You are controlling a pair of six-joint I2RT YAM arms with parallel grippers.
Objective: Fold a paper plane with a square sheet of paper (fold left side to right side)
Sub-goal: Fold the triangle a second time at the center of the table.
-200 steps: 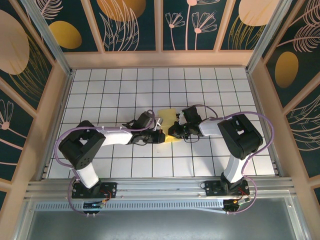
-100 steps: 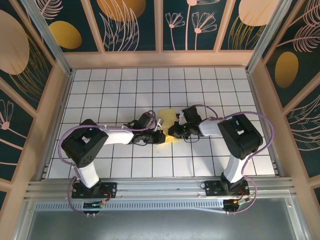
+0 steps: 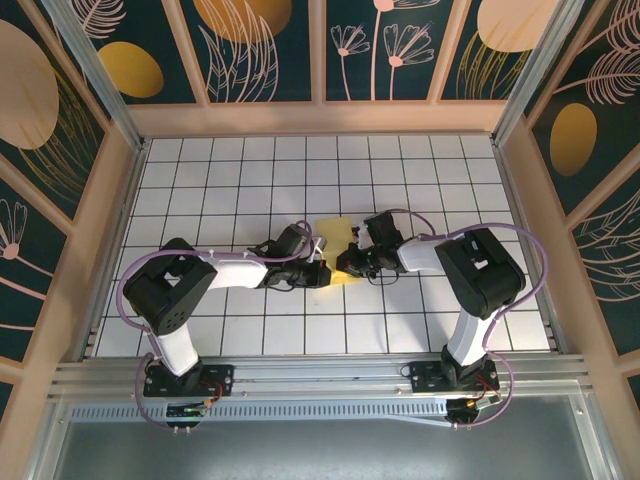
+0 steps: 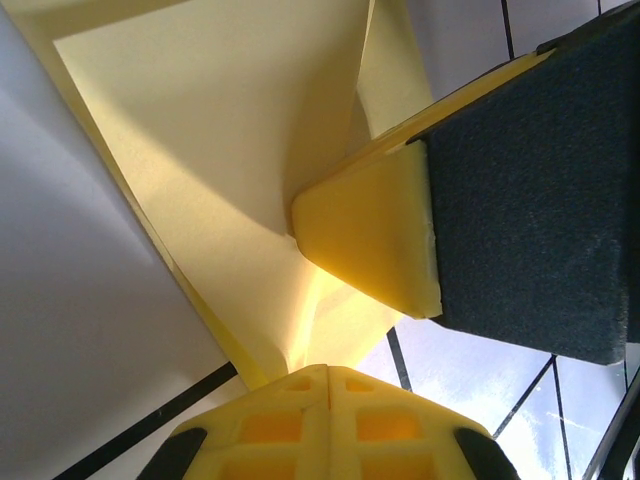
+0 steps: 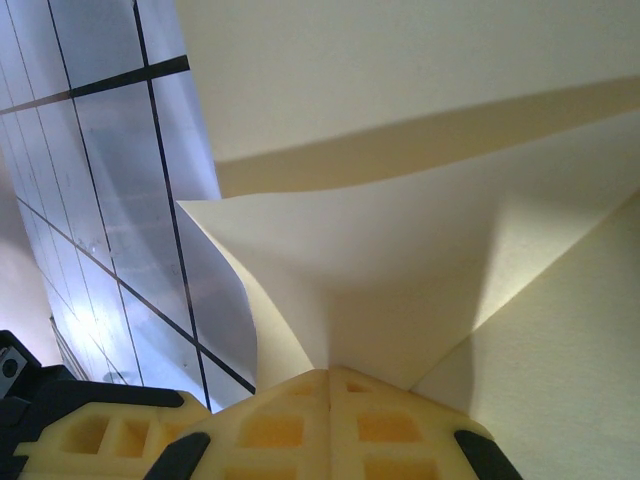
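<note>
Top view: the square sheet of paper [image 3: 333,230] lies at the middle of the table [image 3: 200,170]. Left wrist: the left gripper [image 4: 328,375] pinches its edge tight. Right wrist: the right gripper [image 5: 330,375] pinches it too. The fold looks half done, I think. Next, the edges must meet neatly.

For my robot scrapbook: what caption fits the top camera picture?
The left tool and right tool pinch the yellow paper on the tiled table.

square sheet of paper [image 3: 335,232] plain pale yellow, table [image 3: 220,170] white with thin black grid, walls [image 3: 250,60] dark teal with orange discs and pale line-drawn flowers, arms [image 3: 235,270] black and white, cables [image 3: 121,292] purple
</note>
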